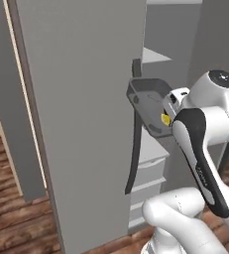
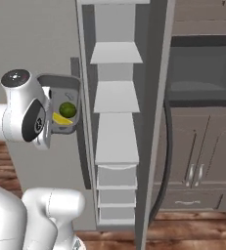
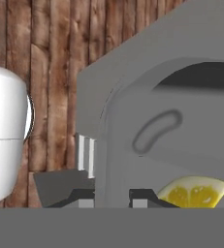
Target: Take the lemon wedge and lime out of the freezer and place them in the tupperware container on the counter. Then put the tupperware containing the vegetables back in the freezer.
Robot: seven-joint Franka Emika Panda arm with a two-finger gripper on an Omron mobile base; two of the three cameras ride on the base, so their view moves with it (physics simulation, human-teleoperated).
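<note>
Tupperware container (image 2: 65, 105), holding lemon wedge (image 2: 61, 119) and lime (image 2: 67, 110), gripped in claw (image 3: 112, 196) beside open freezer (image 2: 115, 141): 1 step left, shelving.

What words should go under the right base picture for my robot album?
Robot gripper holds the grey tupperware container, lime and lemon wedge inside, beside the open freezer.

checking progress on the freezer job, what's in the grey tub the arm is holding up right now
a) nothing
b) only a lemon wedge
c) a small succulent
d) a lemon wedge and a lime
d: in the right base view the tupperware container, held up at the end effector beside the open freezer, shows the yellow lemon wedge and the green lime lying together inside.
</note>
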